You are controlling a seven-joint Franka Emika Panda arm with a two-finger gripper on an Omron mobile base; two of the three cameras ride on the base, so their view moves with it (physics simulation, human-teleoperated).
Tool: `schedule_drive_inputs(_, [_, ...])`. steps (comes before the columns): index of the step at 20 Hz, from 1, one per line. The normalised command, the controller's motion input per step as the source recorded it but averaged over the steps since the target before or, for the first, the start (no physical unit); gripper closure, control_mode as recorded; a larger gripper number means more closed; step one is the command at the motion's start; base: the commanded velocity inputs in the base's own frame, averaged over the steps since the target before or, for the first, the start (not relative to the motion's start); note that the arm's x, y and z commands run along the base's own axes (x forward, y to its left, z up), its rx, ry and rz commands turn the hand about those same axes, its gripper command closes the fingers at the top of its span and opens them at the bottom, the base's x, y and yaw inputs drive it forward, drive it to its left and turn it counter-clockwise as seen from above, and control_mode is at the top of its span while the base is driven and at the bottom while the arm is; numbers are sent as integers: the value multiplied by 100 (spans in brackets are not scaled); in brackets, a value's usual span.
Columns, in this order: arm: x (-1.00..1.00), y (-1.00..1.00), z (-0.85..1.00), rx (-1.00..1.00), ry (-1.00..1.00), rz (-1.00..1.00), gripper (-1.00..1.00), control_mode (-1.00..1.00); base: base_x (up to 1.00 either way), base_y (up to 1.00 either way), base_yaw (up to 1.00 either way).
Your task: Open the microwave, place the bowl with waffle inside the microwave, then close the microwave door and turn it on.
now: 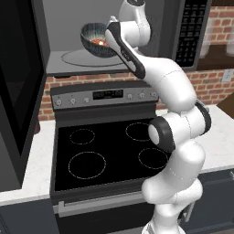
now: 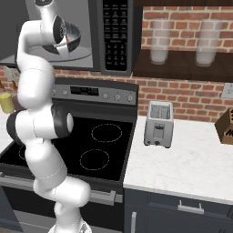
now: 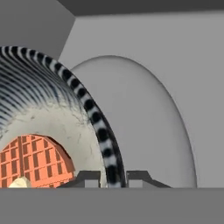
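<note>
Hanging wide open at far left in the left base view, the microwave door (image 1: 18, 91), its black glass facing the stove. Sitting inside the open microwave (image 1: 68, 27), above the round glass turntable (image 1: 89, 58), the bowl (image 1: 93, 39), tilted and carrying the waffle (image 1: 98, 42). Pinching the striped rim of the bowl (image 3: 52, 109) in the hand view, the pincer (image 3: 113, 177), its two dark tips standing one on each side of the rim wall, narrowly parted by it; showing low inside the bowl, the waffle (image 3: 35, 159) with its pale dab, and behind the rim, the turntable (image 3: 148, 122) on the light grey microwave floor. Reaching up from lower right into the cavity, the white arm, hiding the pincer itself in the left base view. Lying below, the black-topped stove (image 1: 109, 151) with four burner rings, flanked by the pale worktop (image 1: 219, 137). Showing in the right base view, left to right: a yellow jar (image 2: 6, 103), the bowl (image 2: 70, 38) partly behind the arm, the keypad panel (image 2: 114, 34), a toaster (image 2: 159, 123) on the worktop (image 2: 182, 159), two glass jars on a dark shelf (image 2: 182, 68), a brick wall behind.
</note>
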Motion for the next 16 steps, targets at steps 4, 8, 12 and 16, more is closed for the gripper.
schedule_drive_inputs(4, [50,40,-31,0,1,2,100,-100,0,0,0])
schedule_drive_inputs(8, [36,21,-46,0,0,2,100,-100,0,0,0])
schedule_drive_inputs(12, [0,13,-60,0,-14,4,-100,-100,0,0,0])
schedule_drive_inputs(16, [-7,0,-66,0,-29,6,-100,-100,0,0,0])
